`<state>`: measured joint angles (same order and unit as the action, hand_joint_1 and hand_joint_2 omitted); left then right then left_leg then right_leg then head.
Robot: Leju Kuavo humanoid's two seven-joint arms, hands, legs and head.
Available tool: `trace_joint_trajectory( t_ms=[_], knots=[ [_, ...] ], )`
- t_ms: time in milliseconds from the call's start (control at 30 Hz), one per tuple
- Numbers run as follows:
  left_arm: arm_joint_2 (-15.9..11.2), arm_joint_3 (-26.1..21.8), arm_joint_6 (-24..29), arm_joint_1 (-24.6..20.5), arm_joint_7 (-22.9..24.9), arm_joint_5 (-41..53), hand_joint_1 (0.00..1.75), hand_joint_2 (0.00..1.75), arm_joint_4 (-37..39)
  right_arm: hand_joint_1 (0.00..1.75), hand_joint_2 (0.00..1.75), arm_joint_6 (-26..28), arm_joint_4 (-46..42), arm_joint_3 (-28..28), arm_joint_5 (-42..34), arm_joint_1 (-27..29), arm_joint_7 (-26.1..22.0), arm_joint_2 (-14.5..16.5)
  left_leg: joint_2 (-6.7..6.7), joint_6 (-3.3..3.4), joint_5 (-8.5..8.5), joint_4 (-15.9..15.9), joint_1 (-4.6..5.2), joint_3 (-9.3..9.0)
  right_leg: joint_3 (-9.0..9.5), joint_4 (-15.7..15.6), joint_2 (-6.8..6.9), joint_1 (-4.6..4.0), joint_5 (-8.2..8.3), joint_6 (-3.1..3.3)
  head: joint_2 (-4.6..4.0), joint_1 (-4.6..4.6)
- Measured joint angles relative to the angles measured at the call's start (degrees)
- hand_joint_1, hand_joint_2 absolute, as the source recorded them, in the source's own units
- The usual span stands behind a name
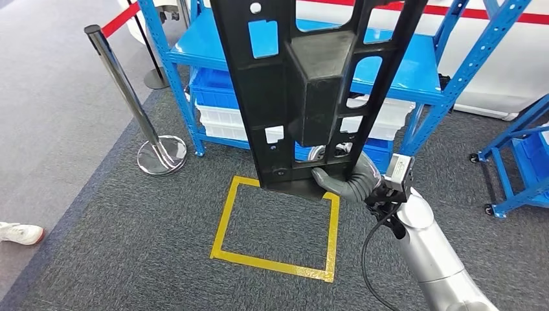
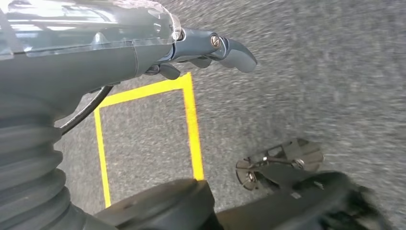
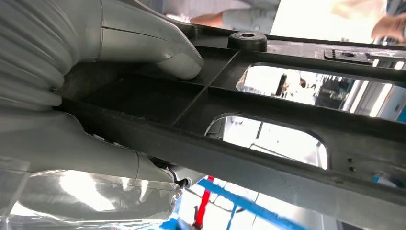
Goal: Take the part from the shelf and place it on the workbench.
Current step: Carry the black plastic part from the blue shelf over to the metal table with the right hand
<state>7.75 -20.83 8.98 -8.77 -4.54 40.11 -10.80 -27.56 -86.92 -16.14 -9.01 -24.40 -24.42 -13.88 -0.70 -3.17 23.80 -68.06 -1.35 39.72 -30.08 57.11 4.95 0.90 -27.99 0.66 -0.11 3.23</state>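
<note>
**Black panel part held upright in the right hand, in front of the blue shelf**

The long black moulded plastic panel part (image 1: 311, 84) stands upright, clear of the floor, in front of the shelf. It is a flat ribbed frame with rounded cut-out windows, small holes and a solid rectangular box raised from its centre. Its surface is matt; the right wrist view shows crossing stiffening ribs and a round boss on it (image 3: 287, 115).

The right hand (image 1: 349, 180) grasps the part at its lower edge: the grey thumb lies on the face, the other fingers wrap behind. In the right wrist view the thumb (image 3: 158, 43) presses into a ribbed recess.

The left hand (image 2: 210, 50) hangs above the floor, fingers loosely extended, holding nothing.

Behind the part stands the blue metal shelf rack (image 1: 414, 71) with perforated uprights; blue and white plastic crates sit on its lower level. Below the part, a square of yellow tape (image 1: 223, 223) marks the dark grey carpet. A chrome stanchion post (image 1: 123, 84) with a round base stands to the left.
</note>
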Motion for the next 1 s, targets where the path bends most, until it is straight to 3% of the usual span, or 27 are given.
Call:
trace_joint_trajectory(
  t_ms=[67, 100, 167, 200, 267, 333, 367, 400, 433, 500, 567, 633, 700, 767, 833, 900, 933, 1000],
  knots=[
    [-0.02, -0.01, 0.01, 0.04, 0.02, 0.00, 0.00, 1.75, 0.00, 1.75, 1.75, 0.10, -0.34, 0.03, 0.04, -0.05, 0.01, -0.01, -1.44, 0.25, 0.41, 6.61, 0.27, -4.48, -0.57, 0.83, 0.96, -0.01, -0.19, -0.72, 0.00, -0.01],
    [-0.03, -0.02, 0.02, 0.05, 0.01, 0.00, 0.00, 1.75, 0.00, 1.75, 1.75, 0.14, -0.47, 0.04, 0.10, -0.11, 0.02, -0.02, -1.73, 0.78, 1.03, 8.29, 0.49, -5.38, -0.70, 1.08, 1.42, -0.17, -0.22, -1.07, 0.00, -0.02],
    [-0.07, -0.02, 0.03, 0.19, -0.02, 0.00, 0.00, 1.75, 0.00, 1.75, 1.75, 0.20, -0.61, 0.05, 0.27, -0.17, 0.04, 0.14, -1.03, 2.28, 1.13, 9.00, 0.69, -5.32, -0.81, 1.25, 2.35, -0.30, -0.14, -1.69, 0.00, -0.03],
    [-0.07, -0.02, 0.01, 0.29, -0.05, 0.01, 0.00, 1.75, 0.00, 1.75, 1.75, 0.21, -0.65, 0.05, 0.36, -0.18, 0.05, 0.26, -0.51, 2.88, 0.94, 9.23, 0.64, -5.20, -0.95, 1.50, 1.97, -0.20, -0.43, -1.99, 0.00, -0.03],
    [-0.06, -0.02, -0.03, 0.34, -0.08, 0.04, 0.00, 1.75, 0.00, 1.75, 1.75, 0.27, -0.70, 0.13, 0.54, -0.09, 0.01, 0.52, 0.40, 3.91, 0.32, 9.67, 0.46, -4.91, -2.32, 4.60, -0.84, 0.19, -2.85, -2.34, 0.00, -0.03],
    [-0.02, -0.02, -0.09, 0.22, -0.03, 0.10, 0.00, 1.75, 0.00, 1.75, 1.75, 0.34, -0.68, 0.25, 0.72, 0.28, -0.14, 0.64, 1.41, 4.46, -0.16, 9.74, 0.51, -4.40, -5.46, 11.80, -3.88, 0.39, -6.80, -2.38, 0.00, -0.03],
    [-0.01, -0.02, -0.15, 0.18, 0.03, 0.13, 0.00, 1.75, 0.00, 1.75, 1.75, 0.36, -0.66, 0.28, 0.79, 0.53, -0.25, 0.64, 2.04, 4.57, -0.36, 9.73, 0.59, -4.16, -6.97, 15.22, -4.40, 0.38, -8.07, -2.37, 0.00, -0.03],
    [0.01, -0.02, -0.23, 0.18, 0.11, 0.15, 0.00, 1.75, 0.00, 1.75, 1.75, 0.37, -0.63, 0.30, 0.84, 0.76, -0.37, 0.65, 2.69, 4.59, -0.55, 9.71, 0.67, -3.96, -7.79, 17.10, -4.59, 0.38, -8.32, -2.32, 0.00, -0.03],
    [0.01, -0.02, -0.32, 0.20, 0.22, 0.19, 0.00, 1.75, 0.00, 1.75, 1.75, 0.37, -0.61, 0.30, 0.87, 0.92, -0.51, 0.66, 3.39, 4.52, -0.74, 9.67, 0.73, -3.80, -7.56, 16.72, -4.70, 0.38, -7.38, -2.20, 0.00, -0.03],
    [0.02, -0.02, -0.45, 0.17, 0.43, 0.29, 0.00, 1.75, 0.00, 1.75, 1.75, 0.39, -0.59, 0.33, 0.88, 0.97, -0.72, 0.66, 4.73, 4.24, -1.07, 9.57, 0.78, -3.60, -4.40, 10.34, -5.66, 0.38, -3.41, -1.68, 0.00, -0.02],
    [0.04, -0.02, -0.57, 0.07, 0.82, 0.51, 0.00, 1.75, 0.00, 1.75, 1.75, 0.42, -0.56, 0.42, 0.88, 0.79, -0.92, 0.74, 5.83, 3.72, -1.44, 9.39, 0.89, -3.14, -1.32, 3.72, -7.65, 0.30, -0.93, -1.20, 0.00, -0.03],
    [0.03, -0.02, -0.66, 0.08, 1.36, 0.80, 0.00, 1.75, 0.00, 1.75, 1.75, 0.51, -0.45, 0.49, 0.90, 0.61, -1.19, 0.82, 6.79, 2.95, -2.00, 9.37, 0.82, -2.47, -0.74, 1.79, -8.29, 0.06, -0.75, -1.13, 0.00, -0.03],
    [-0.13, -0.02, -0.70, 0.17, 1.81, 1.07, 0.00, 1.75, 0.00, 1.75, 1.75, 0.68, -0.33, 0.51, 0.96, 0.54, -1.49, 0.83, 7.28, 2.16, -2.35, 9.40, 0.71, -1.97, -0.89, 1.42, -7.05, 0.12, -0.33, -0.88, 0.00, -0.03],
    [-0.33, -0.01, -0.79, 0.01, 2.14, 1.37, 0.00, 1.75, 0.00, 1.75, 1.75, 0.88, -0.30, 0.56, 1.04, 0.58, -1.75, 0.75, 5.23, 1.61, -0.52, 6.92, 0.86, -0.73, -0.93, 0.97, -5.55, 0.34, 0.20, -0.30, 0.00, -0.02],
    [-0.44, 0.00, -0.94, -0.31, 2.43, 1.66, 0.00, 1.75, 0.00, 1.75, 1.75, 1.03, -0.31, 0.70, 1.07, 0.81, -1.95, 0.58, 2.38, 1.18, 3.53, 0.20, 0.83, 1.97, -1.13, 0.91, -4.09, 0.21, 0.42, 0.09, 0.00, -0.02],
    [-0.48, 0.00, -1.04, -0.52, 2.62, 1.80, 0.00, 1.75, 0.00, 1.75, 1.75, 1.10, -0.31, 0.83, 1.07, 1.14, -1.98, 0.49, 1.37, 0.84, 6.06, -5.77, 0.73, 3.92, -1.33, 1.04, -2.53, 0.01, 0.46, 0.19, 0.00, -0.02],
    [-0.50, 0.00, -1.05, -0.57, 2.70, 1.84, 0.00, 1.75, 0.00, 1.75, 1.75, 1.11, -0.31, 0.87, 1.08, 1.25, -1.98, 0.48, 1.17, 0.79, 5.88, -6.05, 0.72, 3.51, -1.40, 1.12, -1.78, -0.05, 0.46, 0.19, 0.00, -0.02],
    [-0.59, 0.00, -1.05, -0.55, 2.85, 1.87, 0.00, 1.75, 0.00, 1.75, 1.75, 1.13, -0.33, 0.95, 1.08, 1.34, -1.98, 0.48, 0.43, 1.08, 3.17, -0.23, 0.79, -0.42, -1.42, 1.29, -0.47, -0.14, 0.39, 0.11, 0.00, -0.02]
  ],
)
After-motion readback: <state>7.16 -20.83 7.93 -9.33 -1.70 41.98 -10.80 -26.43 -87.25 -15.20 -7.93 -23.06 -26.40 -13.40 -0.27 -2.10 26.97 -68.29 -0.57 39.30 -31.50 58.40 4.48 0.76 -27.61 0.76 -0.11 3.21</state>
